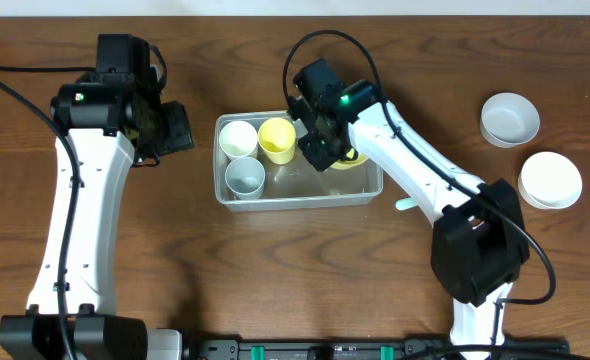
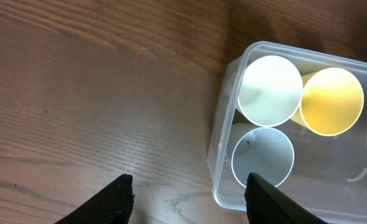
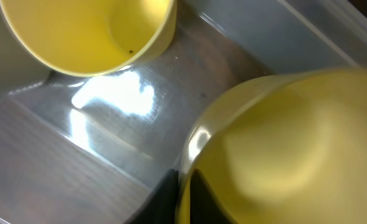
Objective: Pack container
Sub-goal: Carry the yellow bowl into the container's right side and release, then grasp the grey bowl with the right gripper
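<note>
The container (image 1: 315, 188), a clear plastic tub, sits mid-table holding a white cup (image 1: 238, 138), a yellow cup (image 1: 277, 139) and a pale blue cup (image 1: 244, 176). My right gripper (image 1: 320, 150) reaches down into the tub. In the right wrist view its fingers (image 3: 185, 193) pinch the rim of a yellow bowl (image 3: 283, 149) just above the tub's floor, beside the yellow cup (image 3: 84, 31). My left gripper (image 2: 190, 199) hangs open over bare wood just left of the container's wall (image 2: 218, 155), nothing between its fingers.
Two white bowls (image 1: 509, 118) (image 1: 550, 179) lie on the table at the far right. A small pale green item (image 1: 403, 205) pokes out by the container's near right corner, partly under the right arm.
</note>
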Robot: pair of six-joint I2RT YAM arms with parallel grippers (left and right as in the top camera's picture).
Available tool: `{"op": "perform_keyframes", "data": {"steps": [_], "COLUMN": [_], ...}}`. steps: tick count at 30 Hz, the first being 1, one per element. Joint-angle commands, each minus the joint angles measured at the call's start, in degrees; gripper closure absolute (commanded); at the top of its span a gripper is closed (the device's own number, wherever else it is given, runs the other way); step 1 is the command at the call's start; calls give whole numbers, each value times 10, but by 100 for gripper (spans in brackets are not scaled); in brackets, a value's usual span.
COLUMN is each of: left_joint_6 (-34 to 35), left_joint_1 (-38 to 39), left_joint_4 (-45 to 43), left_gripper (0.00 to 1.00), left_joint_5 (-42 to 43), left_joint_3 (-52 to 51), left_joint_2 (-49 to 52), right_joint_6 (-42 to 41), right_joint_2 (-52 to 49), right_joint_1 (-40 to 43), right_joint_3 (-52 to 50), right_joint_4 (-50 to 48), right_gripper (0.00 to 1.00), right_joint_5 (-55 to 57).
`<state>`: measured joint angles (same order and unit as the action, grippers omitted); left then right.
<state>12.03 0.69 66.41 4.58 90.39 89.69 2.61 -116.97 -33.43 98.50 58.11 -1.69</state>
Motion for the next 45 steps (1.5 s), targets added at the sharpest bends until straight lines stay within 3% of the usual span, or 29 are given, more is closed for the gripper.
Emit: {"op": "perform_keyframes", "data": {"steps": [1, 4, 9, 14, 17, 19, 24, 28, 39, 43, 45], "left_joint_6": [3, 3, 3, 3, 3, 3, 3, 3, 3, 3, 3], "left_joint_1": [0, 0, 0, 0, 0, 0, 0, 0, 0, 0, 0], "left_joint_4": [3, 4, 4, 4, 4, 3, 3, 3, 3, 4, 4], "left_gripper": [41, 41, 41, 41, 41, 41, 41, 41, 41, 41, 41], "left_joint_5": [4, 4, 4, 4, 4, 4, 4, 4, 4, 4, 4], "left_joint_3": [-2, -2, -2, -2, -2, -2, -2, -2, -2, -2, -2], "left_joint_2": [1, 1, 1, 1, 1, 1, 1, 1, 1, 1, 1], "right_joint_6": [5, 9, 5, -47, -75, -75, -68, -53, -25, -25, -26], "right_joint_2": [-7, -7, 7, 84, 136, 151, 123, 64, -75, -101, -105], "right_joint_1": [13, 20, 30, 83, 150, 204, 346, 414, 443, 442, 442], "right_joint_3": [1, 1, 14, 45, 49, 49, 45, 44, 44, 44, 44], "right_joint_4": [-7, -10, 4, 5, -7, -14, -4, 0, -6, -5, -5], "right_gripper": [71, 55, 52, 44, 18, 14, 14, 14, 13, 25, 38], "right_joint_5": [11, 11, 15, 81, 122, 120, 54, 6, 2, 1, 1]}}
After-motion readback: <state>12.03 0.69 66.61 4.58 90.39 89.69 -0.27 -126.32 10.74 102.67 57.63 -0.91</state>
